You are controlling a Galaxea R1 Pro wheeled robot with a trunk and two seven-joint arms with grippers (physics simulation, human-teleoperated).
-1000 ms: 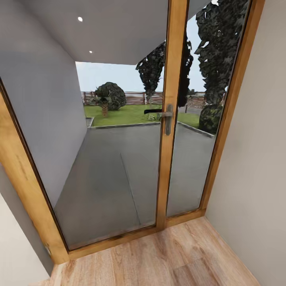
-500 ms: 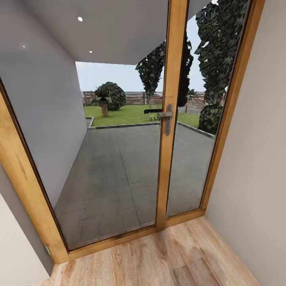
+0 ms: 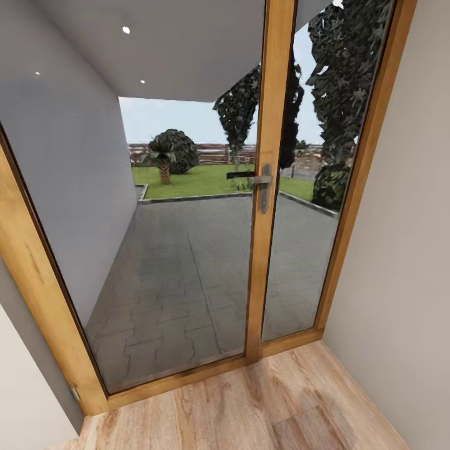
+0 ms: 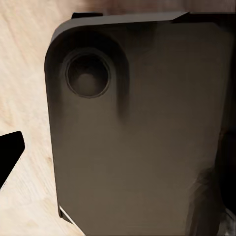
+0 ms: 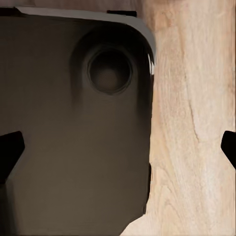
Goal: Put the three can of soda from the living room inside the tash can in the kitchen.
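You are facing a glass door (image 3: 187,250) with no cans ahead of either gripper, the right gripper (image 5: 118,150) hanging spread and empty, the left one's state unreadable.

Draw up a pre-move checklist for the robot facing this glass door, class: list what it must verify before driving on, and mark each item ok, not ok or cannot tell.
1. Soda cans or bin in sight: not ok; the head view faces a glass door onto a patio.
2. Way ahead open: not ok; the door looks closed, its handle untouched, and a wall stands close on the right.
3. Floor underfoot free: ok; bare wood floor before the door.
4. Right gripper free: ok; dark fingertips sit wide apart with nothing between.
5. Left gripper free: cannot tell; one dark fingertip shows beside the robot's dark base.
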